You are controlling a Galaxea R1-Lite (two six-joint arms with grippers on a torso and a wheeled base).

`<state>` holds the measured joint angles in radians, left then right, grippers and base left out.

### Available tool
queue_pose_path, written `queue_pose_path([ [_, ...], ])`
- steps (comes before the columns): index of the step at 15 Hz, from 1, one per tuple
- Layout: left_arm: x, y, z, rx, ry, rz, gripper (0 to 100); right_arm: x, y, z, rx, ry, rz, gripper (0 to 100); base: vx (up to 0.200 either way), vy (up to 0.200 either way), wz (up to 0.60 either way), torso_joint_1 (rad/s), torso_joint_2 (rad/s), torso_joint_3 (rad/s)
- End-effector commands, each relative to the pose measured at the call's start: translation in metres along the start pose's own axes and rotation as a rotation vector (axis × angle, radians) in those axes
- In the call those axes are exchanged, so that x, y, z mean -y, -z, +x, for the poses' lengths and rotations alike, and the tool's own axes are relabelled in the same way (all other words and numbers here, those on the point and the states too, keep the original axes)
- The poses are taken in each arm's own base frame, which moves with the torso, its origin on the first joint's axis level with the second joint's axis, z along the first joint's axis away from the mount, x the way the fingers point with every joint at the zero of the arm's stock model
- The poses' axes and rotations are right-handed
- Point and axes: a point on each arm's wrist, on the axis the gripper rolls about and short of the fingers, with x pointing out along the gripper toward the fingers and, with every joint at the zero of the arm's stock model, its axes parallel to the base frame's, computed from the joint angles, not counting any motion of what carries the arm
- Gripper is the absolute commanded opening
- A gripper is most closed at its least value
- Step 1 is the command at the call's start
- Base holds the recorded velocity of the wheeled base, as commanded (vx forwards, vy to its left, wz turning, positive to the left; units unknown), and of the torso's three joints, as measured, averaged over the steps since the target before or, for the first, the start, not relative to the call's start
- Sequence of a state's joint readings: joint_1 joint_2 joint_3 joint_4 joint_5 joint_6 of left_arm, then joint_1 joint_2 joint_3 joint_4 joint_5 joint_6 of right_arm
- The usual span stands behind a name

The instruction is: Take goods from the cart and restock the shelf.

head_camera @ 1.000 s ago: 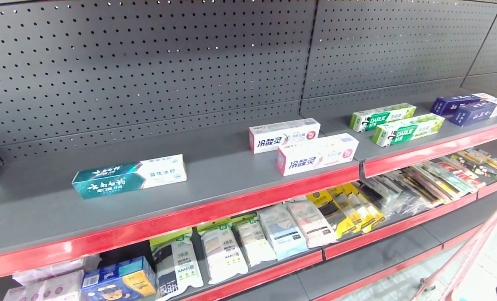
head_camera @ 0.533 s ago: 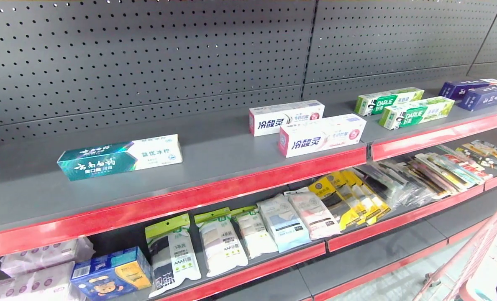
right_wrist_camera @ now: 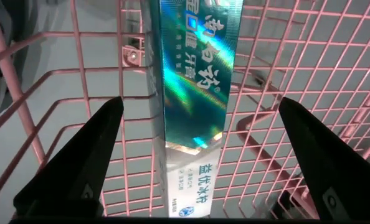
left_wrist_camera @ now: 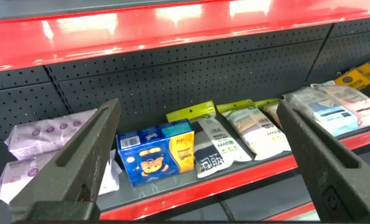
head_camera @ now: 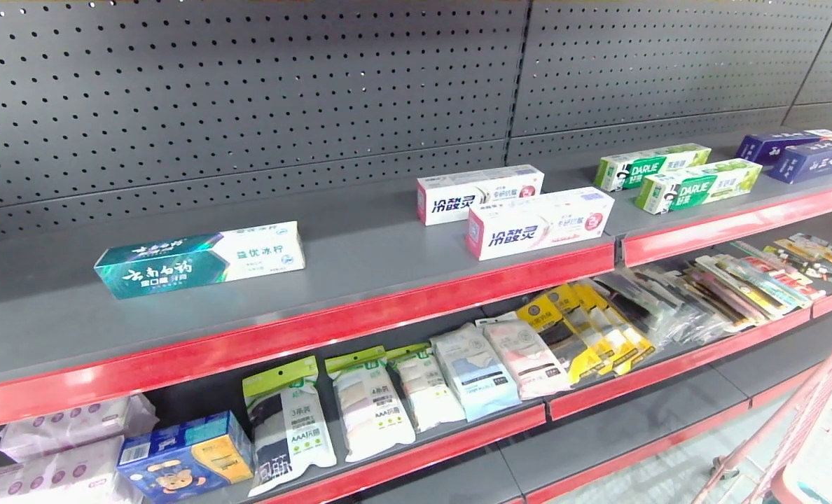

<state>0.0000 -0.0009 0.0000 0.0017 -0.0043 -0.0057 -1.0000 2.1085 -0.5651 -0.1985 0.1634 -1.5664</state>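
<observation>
Right jaws, spread wide, flank the toothpaste box [right_wrist_camera: 200, 81] in the cart [right_wrist_camera: 78, 62].

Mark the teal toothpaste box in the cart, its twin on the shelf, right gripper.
cart toothpaste box [right_wrist_camera: 194, 68], right wrist view, middle of its shiny face.
shelf toothpaste box [head_camera: 199, 260], head view, middle of its front face.
right gripper [right_wrist_camera: 199, 106], right wrist view, midway between its open fingertips.
</observation>
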Motion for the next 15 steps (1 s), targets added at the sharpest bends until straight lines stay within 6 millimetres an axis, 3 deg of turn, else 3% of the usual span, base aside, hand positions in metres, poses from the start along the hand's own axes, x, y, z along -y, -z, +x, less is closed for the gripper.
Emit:
queue_pose_path([
  [1,0.0,0.0,0.0,-0.001,0.0,0.0,100,0.013,0.001,0.005,-0.004,-0.009,0.0,100,0.0,0.0,0.0,0.0,0.0,0.0],
  [15,0.0,0.0,0.0,-0.001,0.0,0.0,100,0.009,0.003,0.017,-0.001,-0.052,0.001,100,0.0,0.0,0.0,0.0,0.0,0.0],
])
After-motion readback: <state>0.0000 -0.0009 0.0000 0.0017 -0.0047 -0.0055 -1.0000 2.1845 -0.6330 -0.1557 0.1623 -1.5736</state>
